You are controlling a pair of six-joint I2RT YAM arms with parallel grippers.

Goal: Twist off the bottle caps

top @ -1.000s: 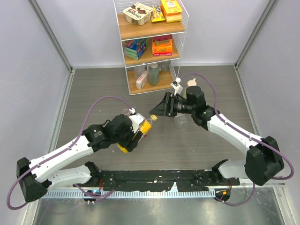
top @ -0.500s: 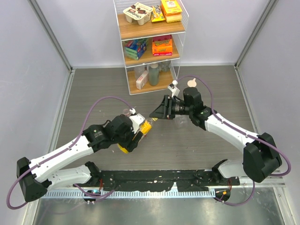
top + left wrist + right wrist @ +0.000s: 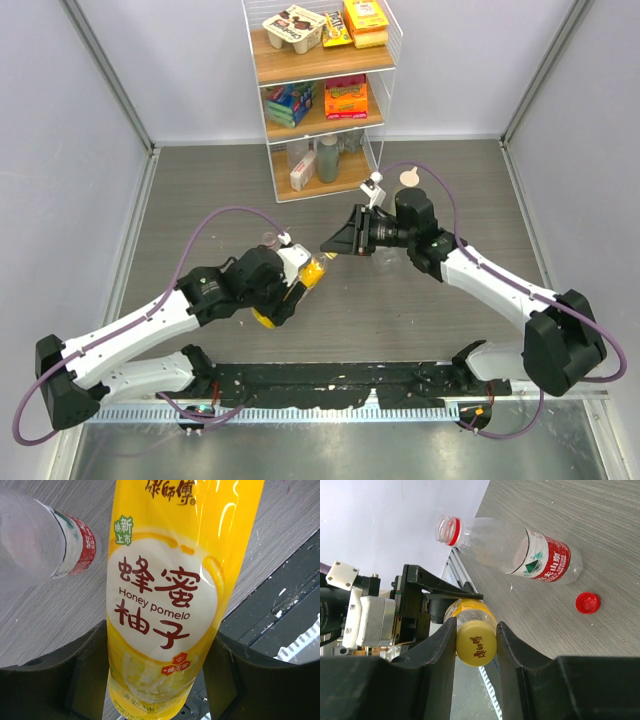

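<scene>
My left gripper (image 3: 160, 650) (image 3: 295, 285) is shut on the yellow-orange juice bottle (image 3: 165, 580) and holds it tilted above the table, neck toward the right arm. My right gripper (image 3: 476, 640) is shut on this bottle's yellow cap (image 3: 476, 642), a finger pressed on each side; in the top view the fingertips meet the cap (image 3: 328, 251). A clear bottle with a red label (image 3: 520, 547) stands on the table with its neck open, also seen in the left wrist view (image 3: 40, 540). Its red cap (image 3: 587, 602) lies loose beside it.
A white wire rack (image 3: 320, 100) with packaged goods stands at the back centre. A cream round top (image 3: 408, 177) shows behind the right arm. A black rail (image 3: 330, 380) runs along the near edge between the arm bases. Grey walls close in both sides.
The right gripper's fingers have closed onto the yellow cap. The left arm and the juice bottle have stayed where they were.
</scene>
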